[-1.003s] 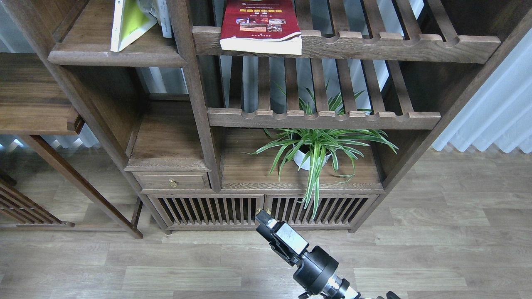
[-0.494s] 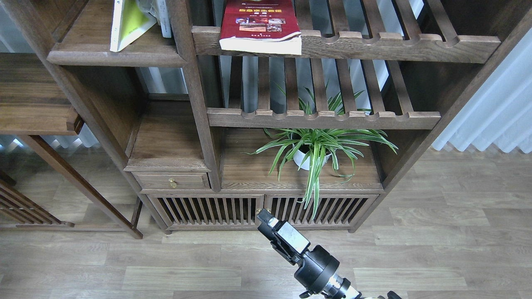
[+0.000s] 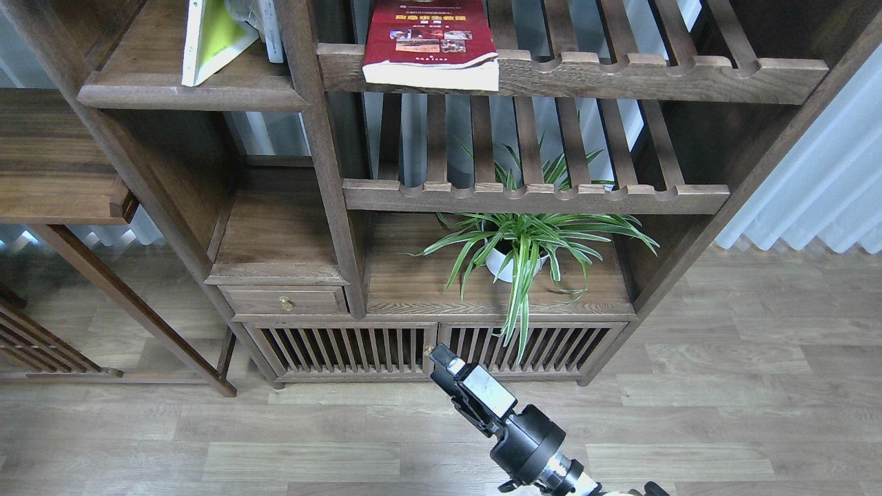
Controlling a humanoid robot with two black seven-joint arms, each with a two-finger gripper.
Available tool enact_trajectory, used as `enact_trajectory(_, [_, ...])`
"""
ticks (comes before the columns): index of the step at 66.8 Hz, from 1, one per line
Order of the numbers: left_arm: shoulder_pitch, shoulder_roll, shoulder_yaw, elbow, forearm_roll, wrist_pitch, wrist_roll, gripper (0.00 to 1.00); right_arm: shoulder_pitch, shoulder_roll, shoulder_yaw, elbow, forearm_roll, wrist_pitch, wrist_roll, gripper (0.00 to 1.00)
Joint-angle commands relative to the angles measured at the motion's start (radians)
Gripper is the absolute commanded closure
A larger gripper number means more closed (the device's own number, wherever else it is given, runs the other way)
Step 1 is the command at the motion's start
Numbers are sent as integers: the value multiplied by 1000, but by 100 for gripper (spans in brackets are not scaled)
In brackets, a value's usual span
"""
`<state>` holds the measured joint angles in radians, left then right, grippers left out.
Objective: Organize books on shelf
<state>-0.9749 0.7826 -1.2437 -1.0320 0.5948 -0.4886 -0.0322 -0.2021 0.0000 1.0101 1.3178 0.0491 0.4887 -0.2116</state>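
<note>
You have one arm in view, rising from the bottom edge right of centre; its side cannot be told from this view, but it is most likely the right arm. Its gripper (image 3: 441,358) points up and left toward the cabinet's slatted doors (image 3: 441,348). You see it from the side and dark, and its fingers cannot be told apart: whether it is open or closed cannot be determined, and nothing shows in its hold. No other arm is in view.

Take the potted plant (image 3: 527,244) as your landmark. It stands on the lower board of the wooden bookcase, under a slatted rack (image 3: 537,196).

The dark red book (image 3: 431,41) lies flat on the upper slatted rack (image 3: 620,69), above and left of the plant, with its page edge overhanging the notched front rail.

The yellow-green book (image 3: 210,38) stands tilted on the solid shelf (image 3: 193,93), far up and left of the plant. Just to its right, pale items (image 3: 265,24) stand against the upright post; they are cut off by the top edge and you cannot tell them apart.

The small drawer with a brass knob (image 3: 286,301) sits left of and slightly below the plant. The gripper hangs over the plank floor (image 3: 723,413), below the plant.
</note>
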Motion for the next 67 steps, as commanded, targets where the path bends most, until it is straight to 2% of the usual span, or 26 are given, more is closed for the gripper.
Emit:
enact_trajectory(1, [8,-5,-39,-2,37,0,2,97,0,0,-1,0,0,0,0,0])
enact_trajectory(10, [21,-16,-60,-3,62,0,2,97,0,0,-2,0,0,0,-2,0])
enact_trajectory(36, [47,-178,-194,-13,255,0,2,97,-10,0,1,3,0,0,0,0])
enact_trajectory(67, [134,-270,-278,-17,286,0,2,97,-10,0,12,3,0,0,0,0])
